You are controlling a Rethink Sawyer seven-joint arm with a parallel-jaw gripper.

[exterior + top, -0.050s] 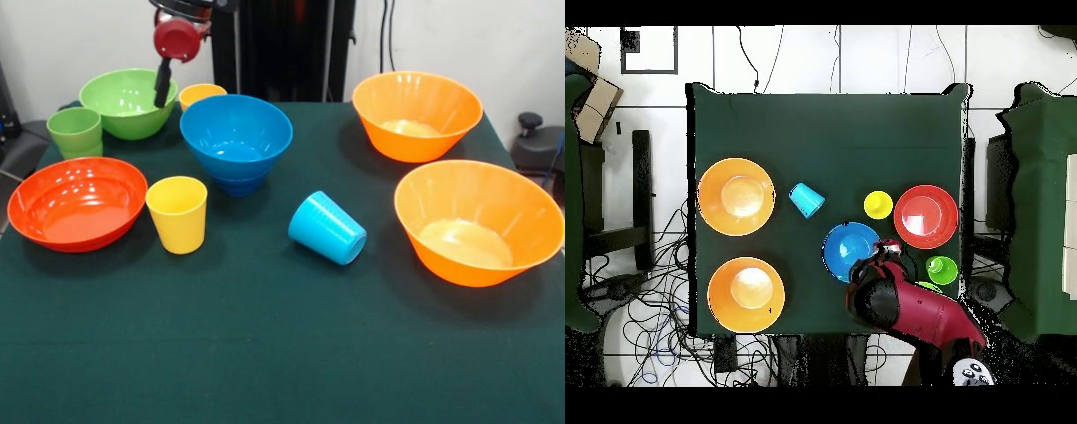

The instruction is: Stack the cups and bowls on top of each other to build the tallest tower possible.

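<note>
My gripper [163, 84] hangs over the right rim of the green bowl [124, 102], beside a yellow cup [201, 93] at the back; nothing shows in its hold. A light blue bowl [237, 131] rests on a darker blue piece [240, 185], forming a low tower. In front of it a light blue cup [327, 228] lies on its side. A second yellow cup [177, 214] stands upright next to the red-orange bowl [78, 201]. A green cup [75, 131] stands at the left. From overhead the arm [910, 305] covers most of the green bowl.
Two large orange bowls [417, 115] [478, 221] stand upright on the right side of the green table cloth [265, 353]. Overhead they appear at the left [736, 196] [746, 294]. Cables lie on the floor around the table.
</note>
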